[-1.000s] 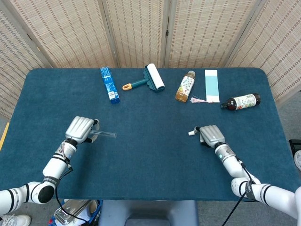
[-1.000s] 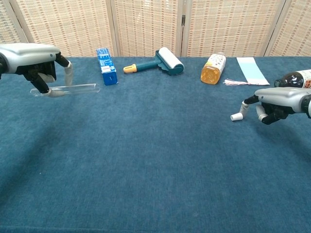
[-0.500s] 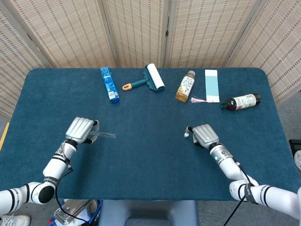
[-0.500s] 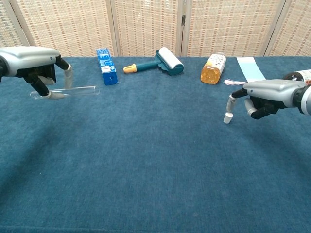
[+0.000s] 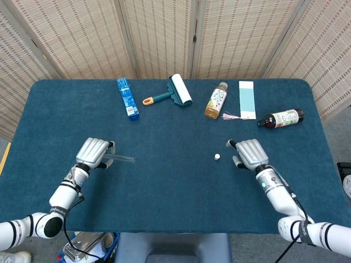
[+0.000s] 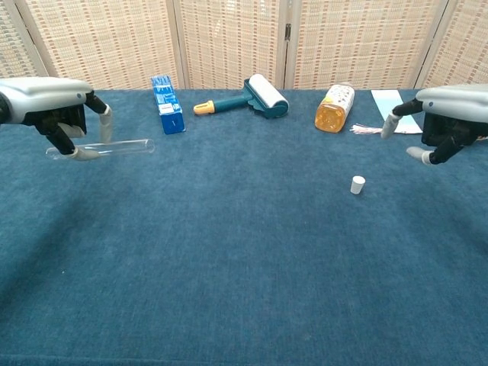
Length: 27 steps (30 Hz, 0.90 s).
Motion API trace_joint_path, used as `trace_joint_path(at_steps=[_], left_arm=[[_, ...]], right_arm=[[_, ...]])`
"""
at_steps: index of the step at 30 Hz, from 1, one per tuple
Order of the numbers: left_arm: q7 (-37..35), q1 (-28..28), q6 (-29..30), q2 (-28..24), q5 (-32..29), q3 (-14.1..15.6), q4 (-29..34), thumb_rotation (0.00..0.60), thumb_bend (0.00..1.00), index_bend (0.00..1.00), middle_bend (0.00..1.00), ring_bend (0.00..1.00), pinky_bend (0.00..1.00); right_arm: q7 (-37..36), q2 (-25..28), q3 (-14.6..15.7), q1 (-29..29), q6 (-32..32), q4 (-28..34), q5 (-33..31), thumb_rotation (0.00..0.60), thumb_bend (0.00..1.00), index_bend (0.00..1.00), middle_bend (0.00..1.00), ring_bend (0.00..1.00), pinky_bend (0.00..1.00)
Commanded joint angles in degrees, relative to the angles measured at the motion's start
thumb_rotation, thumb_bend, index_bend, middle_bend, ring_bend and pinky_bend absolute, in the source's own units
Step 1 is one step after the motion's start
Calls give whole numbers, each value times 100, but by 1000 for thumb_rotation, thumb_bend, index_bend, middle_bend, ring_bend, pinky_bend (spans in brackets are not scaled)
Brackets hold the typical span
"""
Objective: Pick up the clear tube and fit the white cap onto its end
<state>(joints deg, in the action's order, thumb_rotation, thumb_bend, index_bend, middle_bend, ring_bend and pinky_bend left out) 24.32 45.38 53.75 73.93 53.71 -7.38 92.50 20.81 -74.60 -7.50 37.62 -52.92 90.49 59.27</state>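
The left hand (image 5: 93, 152) is up off the blue-covered bench (image 5: 164, 181), fingers pinched around one end of the clear plastic tube (image 6: 114, 146); the tube lies level in the air, its free end pointing toward the middle of the bench; in the chest view its grip shows plainly, fingers (image 6: 104, 120) curled over the tube's left end. Over on the other side, the right hand (image 5: 250, 153) hangs above the cloth with its fingers spread and nothing in them; the small white cap (image 5: 217, 157) sits on the bench just beside that hand, toward the centre, apart from the fingers; the chest view shows it standing upright on its own (image 6: 357, 184), below and left of the raised right hand (image 6: 450, 114). Along the far edge lie a blue rectangular box (image 5: 127, 98), a lint roller with a teal handle (image 5: 171, 93), an amber bottle on its side (image 5: 216, 101), a pale blue and white card (image 5: 247, 99), and a dark bottle with a white label lying flat (image 5: 281, 118).
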Motion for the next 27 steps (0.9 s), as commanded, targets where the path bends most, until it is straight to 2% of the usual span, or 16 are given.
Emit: trace_joint_path(at_steps=[1,4,7,10,17,27], left_arm=[[23,2,13,-8,3,5,25,600,388,609,1000,1000,1000],[52,3,27,-16,-8,11,52,600,389,609,1000,1000,1000],[73,8,31,-10,-18,17,68,600,389,609,1000,1000,1000],[89,15,24,1,-34,22,75,600,389,609,1000,1000,1000],[109,31,1,26,-77,32,31,600,389,608,1000,1000,1000],[92,38,-73,89,-151,66,-90,600,389,608,1000,1000,1000]], right_arm=[[10,-53,-10,-7,-38,-13,-35,568,0,284,1000,1000,1000],[58,-123,-2,25,-33,-90,-53,581,10,284,1000,1000,1000],[32,-272,-1,97,98,-279,-106,600,112,311,1000,1000,1000],[21,-458,-15,193,227,-526,-146,600,172,343,1000,1000,1000],[-19,-855,-33,385,478,-1021,-201,600,213,408,1000,1000,1000],[-5,-1301,-81,636,808,-1642,-419,600,230,410,1000,1000,1000]])
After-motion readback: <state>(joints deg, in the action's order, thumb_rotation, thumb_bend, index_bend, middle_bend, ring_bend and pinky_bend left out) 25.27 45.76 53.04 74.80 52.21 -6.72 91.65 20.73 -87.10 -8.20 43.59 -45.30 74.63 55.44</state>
